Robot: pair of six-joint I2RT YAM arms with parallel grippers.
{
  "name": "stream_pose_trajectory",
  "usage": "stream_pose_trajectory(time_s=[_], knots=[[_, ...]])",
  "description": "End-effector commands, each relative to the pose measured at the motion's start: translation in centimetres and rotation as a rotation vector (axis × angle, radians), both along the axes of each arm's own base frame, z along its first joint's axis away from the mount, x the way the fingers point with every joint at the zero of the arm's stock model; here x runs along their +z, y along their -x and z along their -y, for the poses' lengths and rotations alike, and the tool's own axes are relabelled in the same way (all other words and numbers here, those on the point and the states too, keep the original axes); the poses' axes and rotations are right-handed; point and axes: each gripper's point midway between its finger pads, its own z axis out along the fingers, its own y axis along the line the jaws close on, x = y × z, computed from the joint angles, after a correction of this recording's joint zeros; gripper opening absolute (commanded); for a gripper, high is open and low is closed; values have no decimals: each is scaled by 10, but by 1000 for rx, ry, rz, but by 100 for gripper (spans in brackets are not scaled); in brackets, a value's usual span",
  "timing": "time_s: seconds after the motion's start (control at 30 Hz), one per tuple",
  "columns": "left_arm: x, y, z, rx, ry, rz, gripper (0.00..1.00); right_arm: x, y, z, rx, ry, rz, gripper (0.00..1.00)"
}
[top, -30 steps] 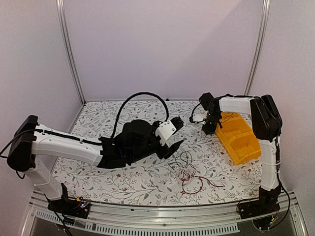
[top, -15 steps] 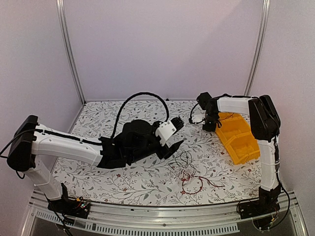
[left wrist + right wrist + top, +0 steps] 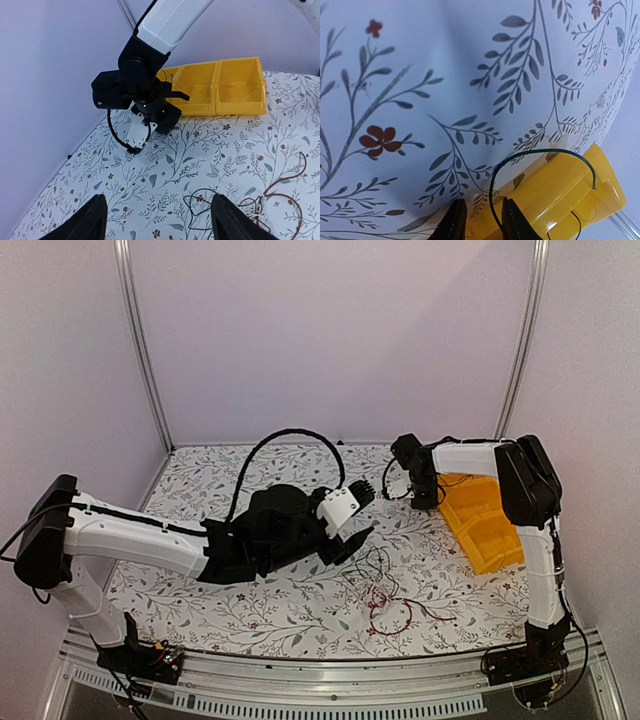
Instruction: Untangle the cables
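Observation:
A tangle of thin black, red and white cables (image 3: 385,592) lies on the flowered table, front centre. In the left wrist view its black loop (image 3: 200,210) and a red strand (image 3: 285,185) show at lower right. My left gripper (image 3: 352,533) (image 3: 157,225) is open and empty, raised well over the table just left of the tangle. My right gripper (image 3: 405,483) (image 3: 482,222) is closing on a thin black cable (image 3: 492,195) beside the yellow bin (image 3: 560,195). The cable curves from it towards the bin.
The yellow bin (image 3: 480,520) with three compartments sits at the right, against the right arm. A thin dark wire lies over its rim (image 3: 592,170). White walls and metal posts close in the back and sides. The left arm's thick black hose (image 3: 285,435) arches over the middle.
My right gripper has moved only slightly, still beside the yellow bin, closing on the black cable loop. The left arm and the tangle have not moved.

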Motion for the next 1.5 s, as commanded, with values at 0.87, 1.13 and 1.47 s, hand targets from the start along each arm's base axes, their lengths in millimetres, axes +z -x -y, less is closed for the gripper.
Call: stream_pose_trajectory(time_s=[0.87,1.13,1.47], knots=[[9,11,9,-30,0,26,73,104,-68,29,33,-223,226,0],[6,11,10,-32,-6,24,73,96,-66,59,38,-272,164,0],[2,12,11,-35,-16,23,73,65,-32,58,79,-323,-8,0]])
